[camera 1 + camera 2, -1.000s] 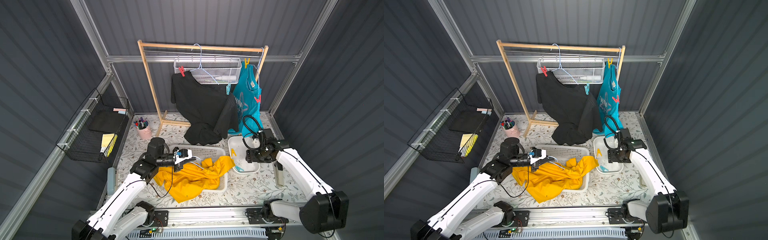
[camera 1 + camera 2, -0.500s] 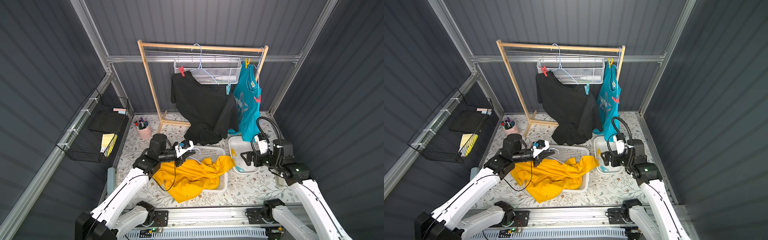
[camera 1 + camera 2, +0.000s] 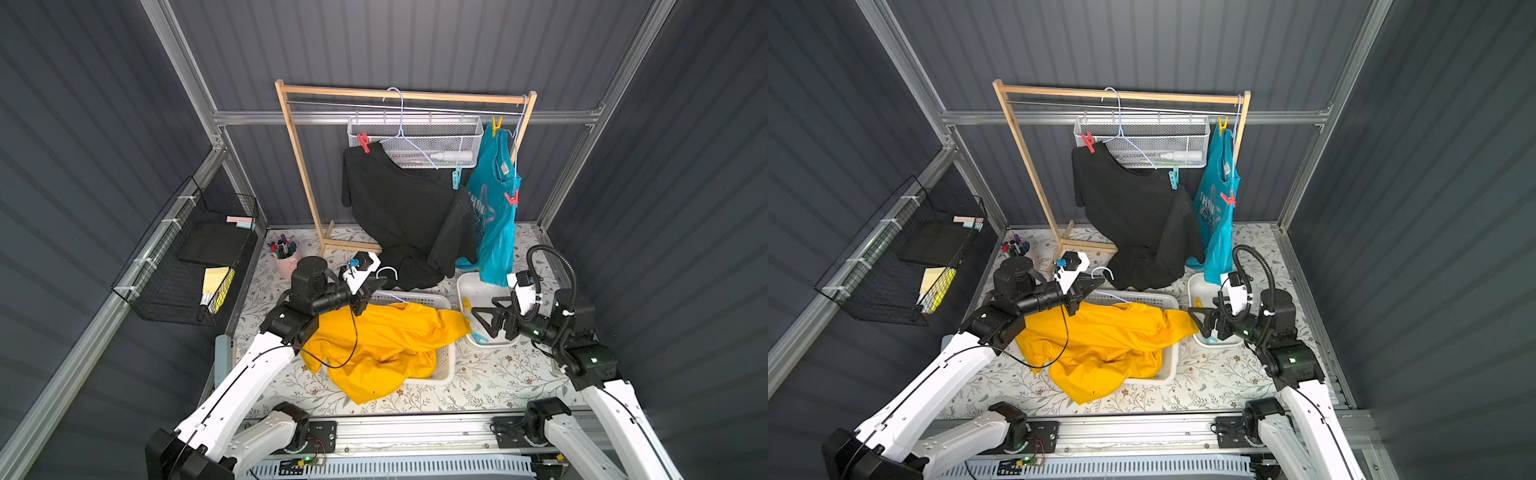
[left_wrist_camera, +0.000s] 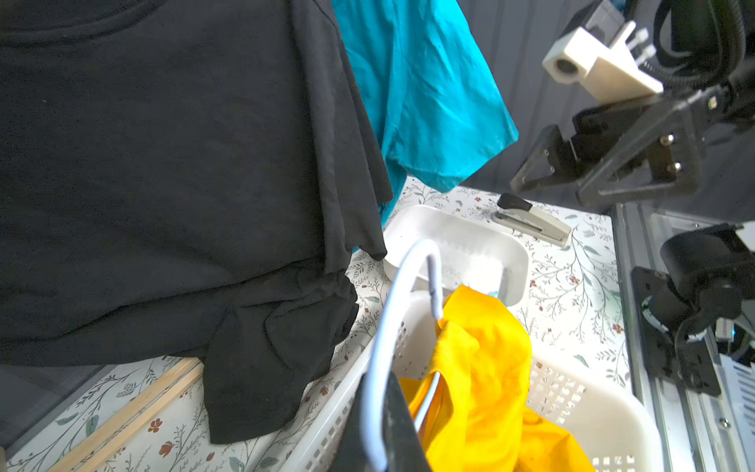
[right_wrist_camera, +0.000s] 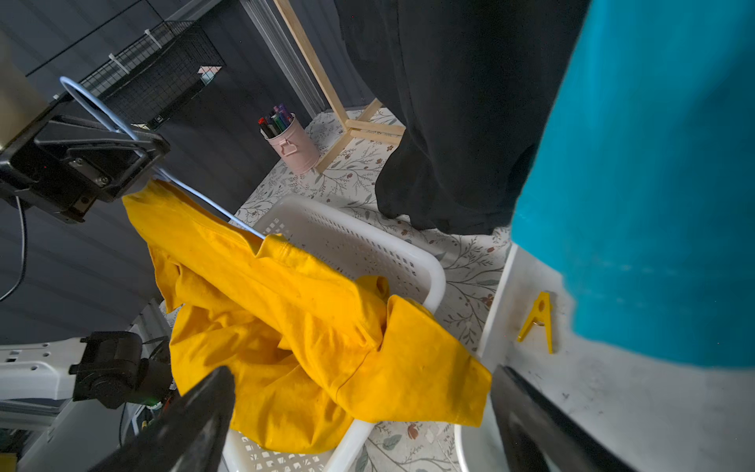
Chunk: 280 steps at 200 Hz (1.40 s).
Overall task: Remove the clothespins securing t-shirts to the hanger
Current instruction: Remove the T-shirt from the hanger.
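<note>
Four clothespins hold shirts on the wooden rack (image 3: 300, 166). A red clothespin (image 3: 363, 142) and a teal clothespin (image 3: 456, 178) grip the black t-shirt (image 3: 407, 208). A yellow clothespin (image 3: 496, 126) and a second red clothespin (image 3: 511, 198) grip the teal t-shirt (image 3: 492, 224). In front of the rack, a small white tub (image 3: 473, 286) holds a loose yellow pin (image 3: 466, 305) and a loose teal pin (image 3: 478, 337). The mustard-yellow t-shirt (image 3: 382, 340) is draped over a white laundry basket (image 3: 442, 365). The left gripper (image 3: 374, 286) is clenched on a pale blue wire hanger (image 3: 386, 269) that runs into that shirt's collar. The right gripper (image 3: 484, 322) hovers at the tub's edge, jaws spread wide and empty. A pink pen pot (image 3: 286, 262) stands near the rack's foot.
</note>
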Tool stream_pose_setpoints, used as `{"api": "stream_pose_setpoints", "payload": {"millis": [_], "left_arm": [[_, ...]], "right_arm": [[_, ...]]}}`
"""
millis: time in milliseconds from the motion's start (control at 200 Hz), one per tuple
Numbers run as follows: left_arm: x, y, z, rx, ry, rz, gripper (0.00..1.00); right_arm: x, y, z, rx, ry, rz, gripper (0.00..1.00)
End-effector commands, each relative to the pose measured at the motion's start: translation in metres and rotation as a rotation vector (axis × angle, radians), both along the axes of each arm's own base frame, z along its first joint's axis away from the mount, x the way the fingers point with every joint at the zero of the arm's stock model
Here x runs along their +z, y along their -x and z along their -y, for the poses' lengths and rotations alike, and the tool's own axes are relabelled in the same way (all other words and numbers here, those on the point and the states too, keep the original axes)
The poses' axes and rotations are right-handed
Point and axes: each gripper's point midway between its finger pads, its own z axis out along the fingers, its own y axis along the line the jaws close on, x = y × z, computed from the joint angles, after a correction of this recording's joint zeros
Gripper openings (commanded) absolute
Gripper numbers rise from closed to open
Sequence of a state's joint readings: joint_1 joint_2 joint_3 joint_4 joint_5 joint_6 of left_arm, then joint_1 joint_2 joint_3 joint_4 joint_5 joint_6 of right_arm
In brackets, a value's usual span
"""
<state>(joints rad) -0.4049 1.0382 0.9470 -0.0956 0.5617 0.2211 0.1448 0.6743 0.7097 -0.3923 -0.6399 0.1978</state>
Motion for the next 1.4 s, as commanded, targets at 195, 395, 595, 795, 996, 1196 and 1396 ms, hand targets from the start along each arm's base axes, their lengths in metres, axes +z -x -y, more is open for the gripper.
{"api": "stream_pose_setpoints", "payload": {"millis": [195, 395, 595, 795, 996, 1196, 1396], "left_arm": [[0.063, -0.008, -0.008, 0.092, 0.164, 0.107, 0.00], [0.068, -0.010, 0.000, 0.049, 0.162, 0.094, 0.00], [0.069, -0.015, 0.003, 0.046, 0.198, 0.124, 0.00], [0.074, -0.011, 0.008, -0.003, 0.173, 0.111, 0.00], [0.068, -0.009, 0.009, -0.006, 0.170, 0.062, 0.00], [0.070, -0.013, 0.009, 0.013, 0.196, 0.025, 0.00], [0.073, -0.015, 0.010, 0.013, 0.220, 0.013, 0.00]], "right_arm": [[0.013, 0.001, -0.009, 0.043, -0.058, 0.017, 0.99], [0.002, -0.002, -0.013, 0.039, -0.133, -0.029, 0.99], [-0.009, -0.005, -0.016, 0.049, -0.139, -0.122, 0.99], [-0.022, -0.013, -0.013, 0.019, -0.117, -0.164, 0.99], [-0.029, -0.015, -0.013, 0.016, -0.108, -0.171, 0.99], [-0.033, -0.018, -0.014, 0.020, -0.112, -0.174, 0.99], [-0.032, -0.021, -0.019, 0.048, -0.107, -0.158, 0.99]]}}
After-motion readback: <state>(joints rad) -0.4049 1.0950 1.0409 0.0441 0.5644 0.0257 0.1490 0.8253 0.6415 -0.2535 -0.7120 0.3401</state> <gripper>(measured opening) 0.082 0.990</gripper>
